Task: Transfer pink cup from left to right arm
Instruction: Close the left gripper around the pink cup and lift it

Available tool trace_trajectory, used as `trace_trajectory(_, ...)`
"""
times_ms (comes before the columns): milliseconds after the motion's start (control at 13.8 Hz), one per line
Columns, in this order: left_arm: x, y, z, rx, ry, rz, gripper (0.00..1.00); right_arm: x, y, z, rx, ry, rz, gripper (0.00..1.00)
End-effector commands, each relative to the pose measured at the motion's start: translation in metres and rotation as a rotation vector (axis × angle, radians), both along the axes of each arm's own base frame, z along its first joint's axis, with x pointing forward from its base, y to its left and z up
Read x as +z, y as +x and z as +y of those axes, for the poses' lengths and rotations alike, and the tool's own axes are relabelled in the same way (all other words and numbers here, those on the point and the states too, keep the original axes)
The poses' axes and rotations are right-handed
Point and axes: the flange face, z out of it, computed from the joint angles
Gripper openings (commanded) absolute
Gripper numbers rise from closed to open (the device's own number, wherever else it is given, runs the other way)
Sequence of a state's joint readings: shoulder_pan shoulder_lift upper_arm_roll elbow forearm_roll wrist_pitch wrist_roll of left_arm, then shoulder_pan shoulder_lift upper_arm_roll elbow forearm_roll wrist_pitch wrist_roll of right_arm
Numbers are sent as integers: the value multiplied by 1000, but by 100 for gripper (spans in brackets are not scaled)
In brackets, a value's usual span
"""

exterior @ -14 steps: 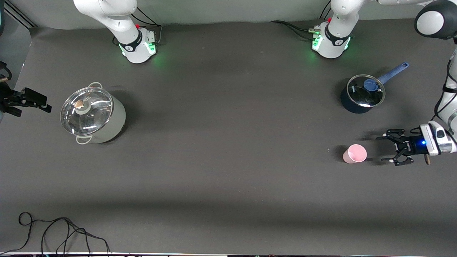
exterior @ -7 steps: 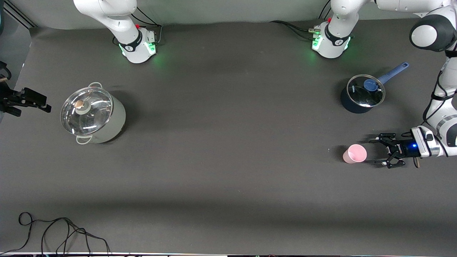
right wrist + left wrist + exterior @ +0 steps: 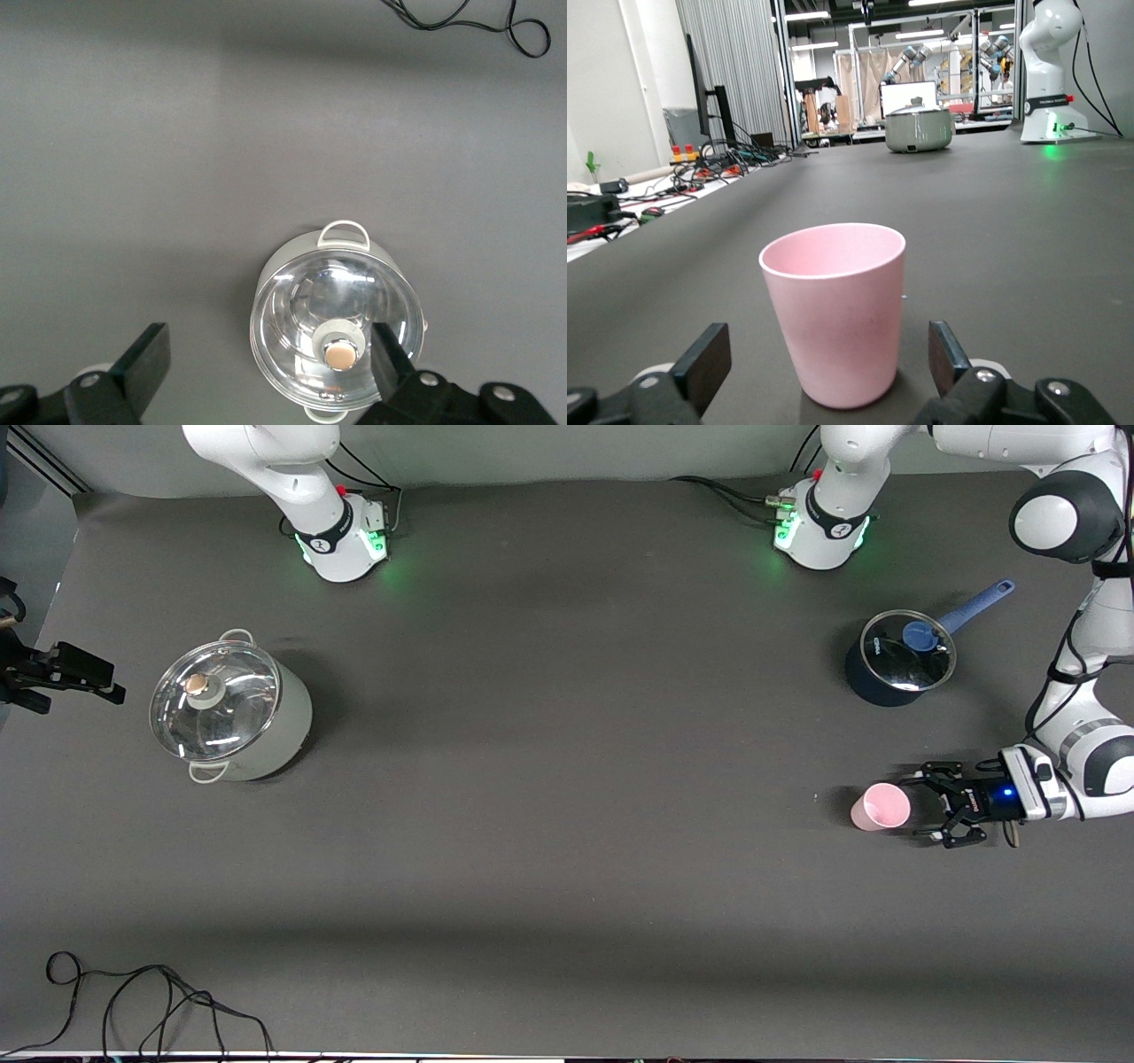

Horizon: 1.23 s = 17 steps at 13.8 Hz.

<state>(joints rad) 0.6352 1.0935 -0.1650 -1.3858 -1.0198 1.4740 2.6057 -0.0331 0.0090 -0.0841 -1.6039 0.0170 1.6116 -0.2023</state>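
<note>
The left gripper [image 3: 924, 812], jaws spread apart, is sitting low beside the upright pale-pink plastic tumbler [image 3: 881, 807] to straddle it, while the right gripper [image 3: 266, 372], also spread, is waiting above the lidded grey pot [image 3: 335, 324].

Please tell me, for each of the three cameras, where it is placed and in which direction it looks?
Front view: high across the table, facing both bases; open left gripper low beside the pink cup, both arms showing.
Left wrist view: low, level with the table, facing the pink cup between its fingers.
Right wrist view: high, looking straight down on the lidded grey-green pot; open fingers show.
Shared: the pot also stands distant in the left wrist view.
</note>
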Motion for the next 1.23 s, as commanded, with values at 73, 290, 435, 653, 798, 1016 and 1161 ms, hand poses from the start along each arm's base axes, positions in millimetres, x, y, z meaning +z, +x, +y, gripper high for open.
trace_trajectory(73, -17, 7, -25, -8, -60, -44, 99, 8, -1, 0, 18, 0, -12, 100)
trace_trajectory(290, -22, 9, -40, -14, -77, -45, 99, 10, -1, -2, 7, 0, -15, 100)
trace_trajectory(435, -23, 14, -49, -5, -84, -46, 99, 7, -1, -2, 6, 0, -11, 100)
trace_trajectory(653, -28, 20, -74, -9, -113, -40, 99, 10, -1, -2, 1, 0, -15, 100)
trace_trajectory(798, -29, 22, -78, -4, -106, -39, 99, 9, -2, -1, 1, 1, -11, 100)
trace_trajectory(1016, -30, 24, -82, -1, -109, -42, 71, 9, -2, -2, 0, 0, -11, 100)
trace_trajectory(1161, -28, 28, -91, -5, -114, -47, 3, 9, -2, -2, -10, 2, -11, 100)
